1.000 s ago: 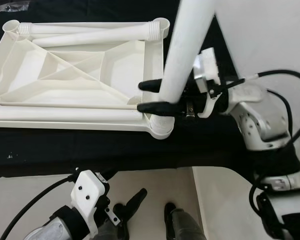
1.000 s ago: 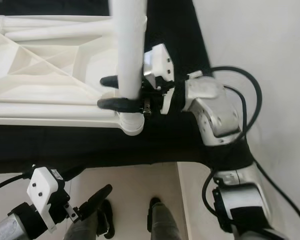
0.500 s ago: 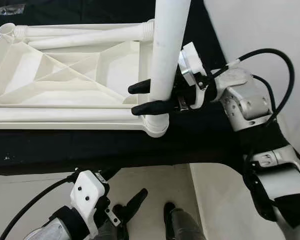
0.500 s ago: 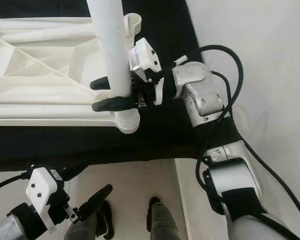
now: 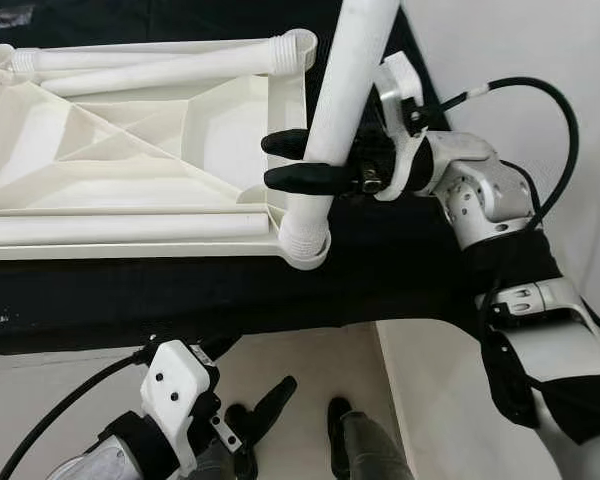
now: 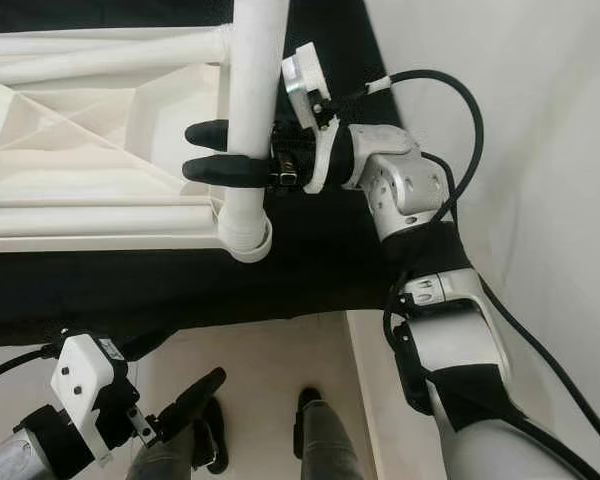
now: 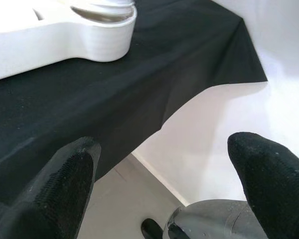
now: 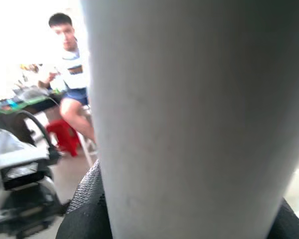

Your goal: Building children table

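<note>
Black-draped bench (image 5: 400,270), right gripper (image 5: 292,162) clamped around upright white leg (image 5: 345,90).

We see a white table leg (image 5: 342,90) and a white ribbed tabletop (image 5: 130,150) on a worktop draped in plain black cloth (image 5: 400,270). Our right claw (image 5: 285,160) is black, on a silver arm (image 5: 480,190).

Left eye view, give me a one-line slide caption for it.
Right gripper holds a white table leg upright in the corner socket of the upturned tabletop; left gripper hangs idle.
</note>
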